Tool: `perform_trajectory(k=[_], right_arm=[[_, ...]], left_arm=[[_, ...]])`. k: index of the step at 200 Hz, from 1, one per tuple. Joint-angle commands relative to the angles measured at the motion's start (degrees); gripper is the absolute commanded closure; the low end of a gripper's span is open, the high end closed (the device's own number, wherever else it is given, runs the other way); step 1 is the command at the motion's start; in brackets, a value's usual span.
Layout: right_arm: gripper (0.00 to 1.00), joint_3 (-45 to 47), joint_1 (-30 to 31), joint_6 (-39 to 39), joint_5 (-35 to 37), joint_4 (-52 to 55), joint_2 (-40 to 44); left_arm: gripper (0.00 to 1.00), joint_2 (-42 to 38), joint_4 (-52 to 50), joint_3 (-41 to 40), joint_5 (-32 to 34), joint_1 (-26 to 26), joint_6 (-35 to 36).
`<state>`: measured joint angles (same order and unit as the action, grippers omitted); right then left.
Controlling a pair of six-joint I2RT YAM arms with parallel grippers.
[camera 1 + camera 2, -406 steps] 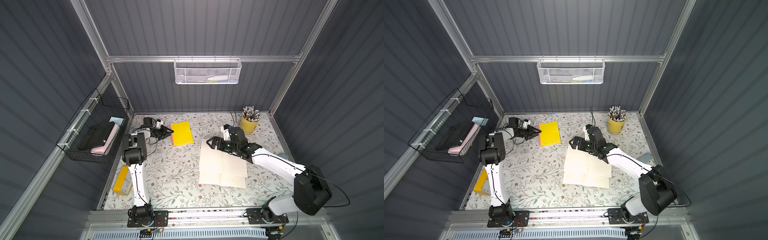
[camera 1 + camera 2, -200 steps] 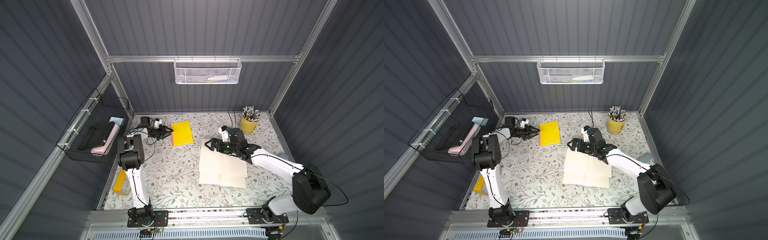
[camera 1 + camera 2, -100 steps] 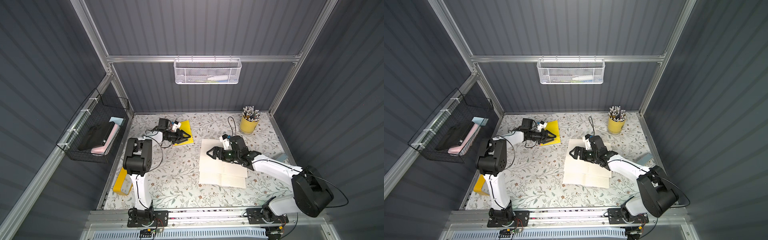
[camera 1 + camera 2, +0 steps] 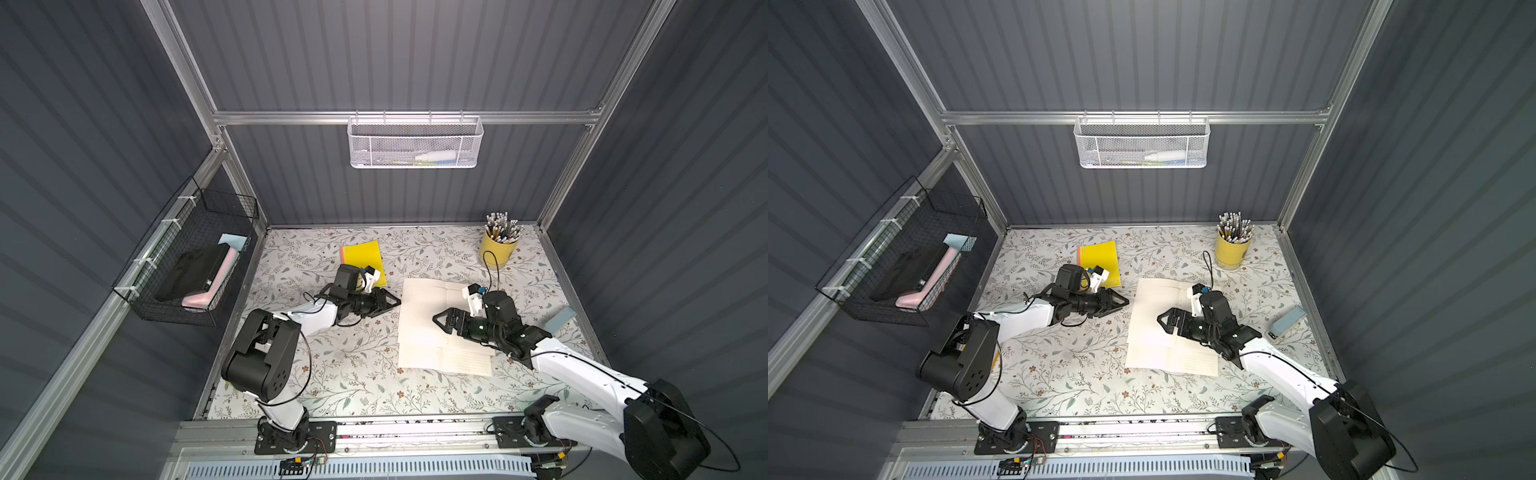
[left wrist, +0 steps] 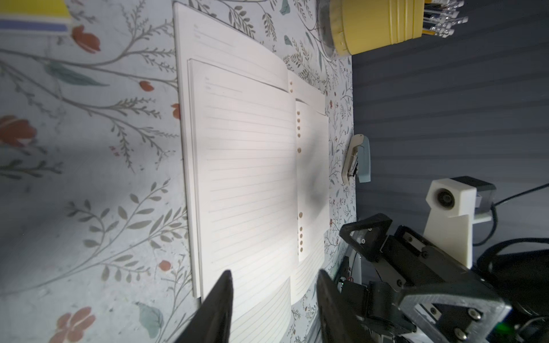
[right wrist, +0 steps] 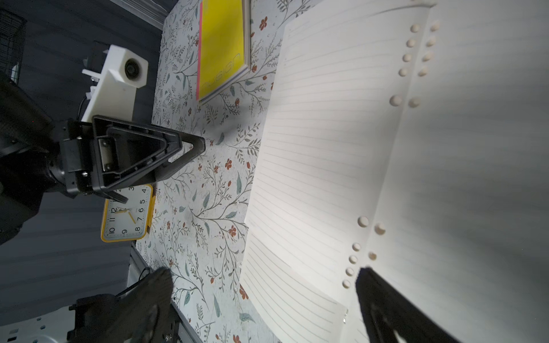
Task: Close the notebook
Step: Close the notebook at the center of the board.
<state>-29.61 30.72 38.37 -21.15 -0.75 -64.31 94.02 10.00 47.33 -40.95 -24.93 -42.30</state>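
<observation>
Nearest you, the loose-leaf notebook [image 4: 419, 349] lies open flat on the floral table [image 4: 332, 365], your right gripper [image 4: 441, 322] spread empty low over its pages, your left gripper [image 4: 392, 300] parted, holding nothing, just off its edge, then the yellow notepad [image 4: 363, 257] and pencil cup [image 4: 496, 251] farther back.

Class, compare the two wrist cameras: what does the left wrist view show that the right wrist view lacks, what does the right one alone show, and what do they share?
Only the left wrist view shows the yellow pencil cup, the blue stapler and the right gripper from outside. Only the right wrist view shows the yellow clock and the left gripper from outside. Both show the open notebook on the floral tabletop, and the yellow pad, though the left wrist view catches just its corner.
</observation>
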Motion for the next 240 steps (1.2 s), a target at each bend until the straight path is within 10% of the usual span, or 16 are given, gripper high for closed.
perform_trajectory(k=[1, 117, 240], right_arm=[[0.01, 1.77, -0.18, 1.42, 1.08, 4.85, 1.26], [0.01, 8.35, -4.3, 4.73, 9.22, 9.1, 12.94], [0.04, 6.96, -11.41, -0.34, 7.0, 8.12, 7.37]], left_arm=[[0.55, -5.01, 7.6, -4.29, 9.75, -3.83, -5.24], [0.54, -9.92, 21.41, -16.93, 48.21, -31.04, -25.22], [0.55, -8.3, 28.28, -21.46, 66.39, -40.81, -42.18]])
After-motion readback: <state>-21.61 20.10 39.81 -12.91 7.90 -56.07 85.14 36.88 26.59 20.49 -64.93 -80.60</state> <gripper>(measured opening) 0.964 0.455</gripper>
